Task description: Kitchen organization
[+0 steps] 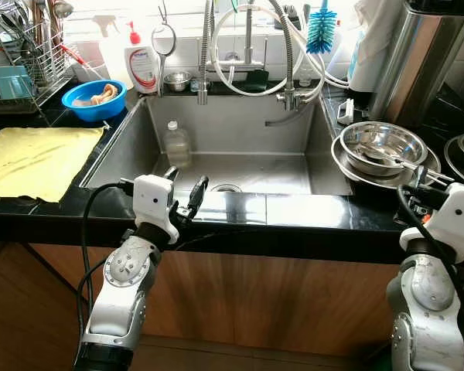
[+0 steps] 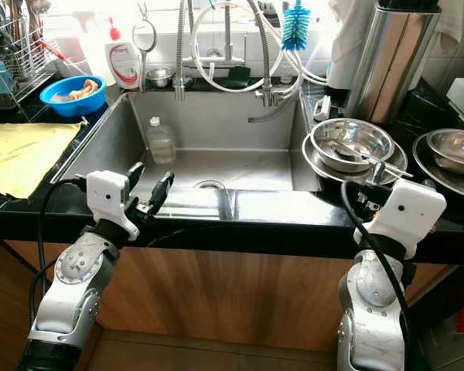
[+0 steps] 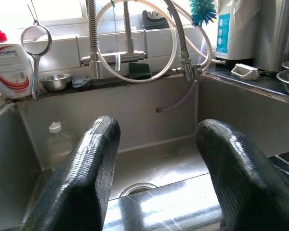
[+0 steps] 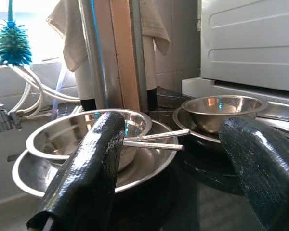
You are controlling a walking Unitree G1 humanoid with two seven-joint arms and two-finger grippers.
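Steel bowls (image 1: 383, 147) beside sink (image 1: 240, 131), end effectors spread

Steel greys, glossy black, a few bright splashes
Sink (image 1: 240, 124) dull silver-grey; table (image 1: 309, 210) shiny black; cloth (image 1: 35, 158) pale yellow; plastic bowl (image 1: 94, 100) vivid blue; soap bottle (image 1: 141, 66) white with red pump and label; bottle brush (image 1: 321, 29) turquoise; metal bowls (image 1: 383, 147) mirror-silver; left tool (image 1: 184, 193) black fingers on a white housing; cabinet front (image 1: 278, 294) warm brown wood.
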